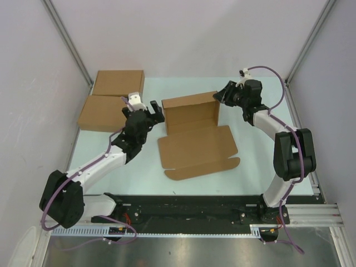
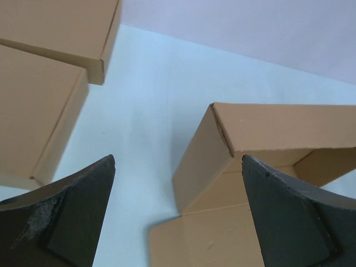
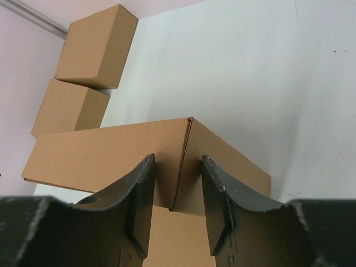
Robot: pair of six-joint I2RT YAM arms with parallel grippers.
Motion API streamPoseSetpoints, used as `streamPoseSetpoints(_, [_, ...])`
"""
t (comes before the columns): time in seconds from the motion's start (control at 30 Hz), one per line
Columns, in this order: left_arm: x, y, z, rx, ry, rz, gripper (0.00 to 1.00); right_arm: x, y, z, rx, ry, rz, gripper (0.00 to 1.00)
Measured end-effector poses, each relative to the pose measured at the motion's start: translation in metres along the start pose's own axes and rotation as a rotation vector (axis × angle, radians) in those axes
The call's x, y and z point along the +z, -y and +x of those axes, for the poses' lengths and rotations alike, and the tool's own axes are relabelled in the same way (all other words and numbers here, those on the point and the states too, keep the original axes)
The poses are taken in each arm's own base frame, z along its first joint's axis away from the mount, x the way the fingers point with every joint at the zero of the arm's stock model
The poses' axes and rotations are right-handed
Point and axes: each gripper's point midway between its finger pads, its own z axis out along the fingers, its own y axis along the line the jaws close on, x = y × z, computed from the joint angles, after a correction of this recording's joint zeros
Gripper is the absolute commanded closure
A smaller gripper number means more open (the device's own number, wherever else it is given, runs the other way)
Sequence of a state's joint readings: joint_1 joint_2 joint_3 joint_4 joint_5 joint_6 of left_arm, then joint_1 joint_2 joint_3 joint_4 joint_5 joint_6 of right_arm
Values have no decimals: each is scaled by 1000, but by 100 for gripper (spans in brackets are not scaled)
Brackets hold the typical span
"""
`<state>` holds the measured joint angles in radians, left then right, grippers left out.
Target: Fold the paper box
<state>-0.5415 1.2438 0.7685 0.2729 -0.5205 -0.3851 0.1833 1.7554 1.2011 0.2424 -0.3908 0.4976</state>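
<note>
Left tool [image 2: 178,161] spread wide, paper box [image 2: 278,125] ahead, flat boxes [image 2: 39,117] left

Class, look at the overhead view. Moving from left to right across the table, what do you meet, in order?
Near closed box → left fingers → half-folded paper box → right fingers.

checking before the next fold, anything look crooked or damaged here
Nothing stands out. The paper box is half-formed, far walls upright and its tabbed flap lying flat, with no tears visible. The two made-up boxes lie flat at far left.
</note>
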Motion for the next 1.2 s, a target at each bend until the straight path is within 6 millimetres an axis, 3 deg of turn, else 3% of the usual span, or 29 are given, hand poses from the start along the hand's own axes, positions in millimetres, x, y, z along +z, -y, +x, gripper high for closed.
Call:
streamPoseSetpoints(0.2, [11, 7, 1, -225, -78, 131, 0, -2, -2, 0, -21, 6, 31, 62])
streamPoseSetpoints(0.33, [16, 23, 2, -341, -119, 233, 0, -4, -4, 1, -35, 4, 49, 64])
streamPoseSetpoints(0.47, [23, 40, 14, -405, -191, 308, 1, -5, -5, 3, -43, 7, 55, 64])
streamPoseSetpoints(0.63, [32, 53, 33, -448, -274, 350, 9, -7, -5, 4, -46, 13, 54, 65])
streamPoseSetpoints(0.77, [33, 54, 40, -470, -302, 349, 15, -8, -6, 4, -48, 15, 54, 66])
streamPoseSetpoints(0.9, [37, 49, 34, -502, -284, 340, 17, -8, -6, 3, -52, 16, 53, 66])
streamPoseSetpoints(1.2, [48, 37, 28, -576, -253, 339, 37, -8, -6, 3, -55, 21, 51, 68])
